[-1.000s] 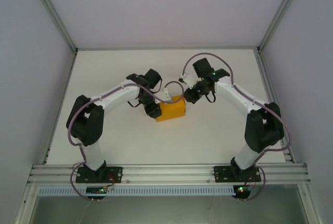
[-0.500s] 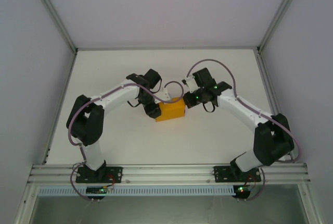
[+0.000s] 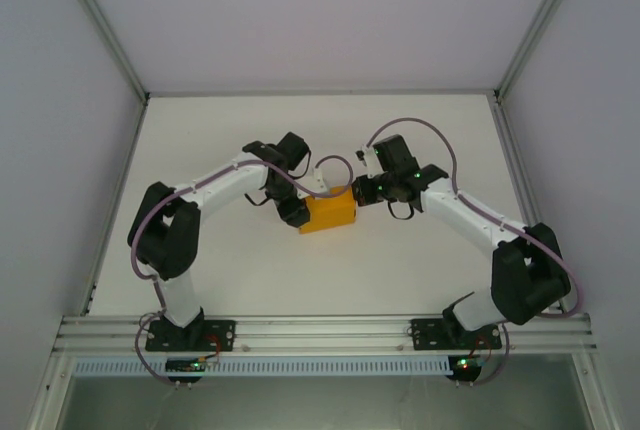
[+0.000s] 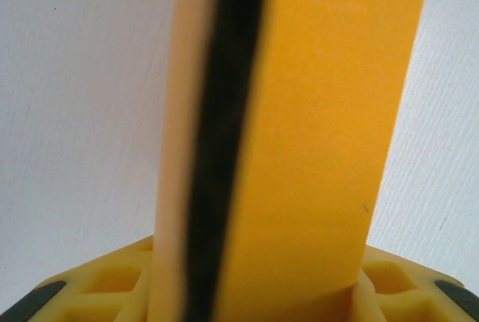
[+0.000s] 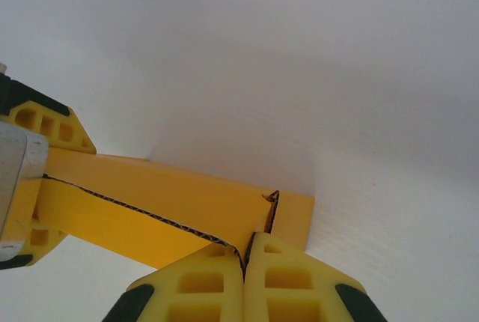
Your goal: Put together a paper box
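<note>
Left gripper (image 3: 297,212) is clamped around the left end of the paper box (image 3: 330,214), which sits mid-table (image 3: 420,260). Right gripper (image 5: 245,266) is pinched tight, fingertips right up against the box's right-end flap edge.

The paper box (image 3: 331,214) is plain orange-yellow; the table (image 3: 420,260) is white.

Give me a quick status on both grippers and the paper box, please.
Left gripper clamped on paper box, left end. Right gripper shut, tips at its right end. Nothing else nearby.
</note>
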Available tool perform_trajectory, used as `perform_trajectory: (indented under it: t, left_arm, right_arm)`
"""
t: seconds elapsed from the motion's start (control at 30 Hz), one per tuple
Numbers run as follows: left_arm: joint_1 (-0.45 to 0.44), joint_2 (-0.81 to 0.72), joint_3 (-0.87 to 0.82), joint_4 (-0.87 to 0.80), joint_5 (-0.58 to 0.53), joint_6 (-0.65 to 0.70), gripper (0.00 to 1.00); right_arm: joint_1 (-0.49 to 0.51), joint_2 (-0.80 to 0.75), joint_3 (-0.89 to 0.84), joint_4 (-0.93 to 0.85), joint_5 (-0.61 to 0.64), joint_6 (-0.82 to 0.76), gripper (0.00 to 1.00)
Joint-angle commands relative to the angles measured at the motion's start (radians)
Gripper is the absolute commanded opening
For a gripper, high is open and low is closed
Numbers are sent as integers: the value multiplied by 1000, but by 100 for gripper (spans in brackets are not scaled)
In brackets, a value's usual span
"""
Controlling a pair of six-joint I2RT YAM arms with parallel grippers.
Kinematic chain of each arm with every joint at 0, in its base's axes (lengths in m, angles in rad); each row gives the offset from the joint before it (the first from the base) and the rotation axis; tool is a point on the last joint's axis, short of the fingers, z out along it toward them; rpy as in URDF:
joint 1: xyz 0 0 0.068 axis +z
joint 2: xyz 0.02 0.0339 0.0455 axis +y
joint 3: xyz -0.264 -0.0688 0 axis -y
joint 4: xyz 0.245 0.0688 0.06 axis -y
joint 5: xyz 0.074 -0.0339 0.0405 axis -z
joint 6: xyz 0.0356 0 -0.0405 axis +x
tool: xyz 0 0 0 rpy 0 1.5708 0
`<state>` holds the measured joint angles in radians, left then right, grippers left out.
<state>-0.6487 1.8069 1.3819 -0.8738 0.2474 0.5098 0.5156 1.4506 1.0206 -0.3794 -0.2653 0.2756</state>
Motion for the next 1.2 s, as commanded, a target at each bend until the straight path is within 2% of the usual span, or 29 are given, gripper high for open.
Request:
perform_trajectory:
  t: [0.0, 0.23, 0.43, 0.7, 0.8, 0.93, 1.0, 1.07, 1.17]
  left_arm:
    - [0, 51, 22, 30, -26, -31, 41]
    - [0, 48, 21, 32, -26, -27, 41]
    - [1, 40, 8, 39, -27, -25, 41]
    - [1, 35, 2, 58, -38, -37, 41]
    - [0, 34, 6, 56, -37, -45, 42]
    - [-1, 24, 12, 58, -38, -51, 44]
    - [0, 16, 21, 58, -39, -62, 49]
    - [0, 4, 31, 62, -39, -72, 59]
    - [-2, -28, 37, 68, -41, -86, 85]
  right_arm:
    - [12, 21, -42, -55, -98, 91, 0]
    - [-11, 45, 78, -138, -73, 95, 0]
    - [-10, 47, 77, -147, -37, 113, 0]
    - [61, 14, -111, -3, 46, -33, 0]
    - [68, -19, -160, 24, 116, -44, 0]
    - [78, -47, -172, 34, 149, -24, 0]
    - [81, -49, -153, 16, 161, 3, 0]
    - [92, -48, -129, -13, 192, 26, 0]
    - [114, -43, -91, -72, 276, 75, 0]
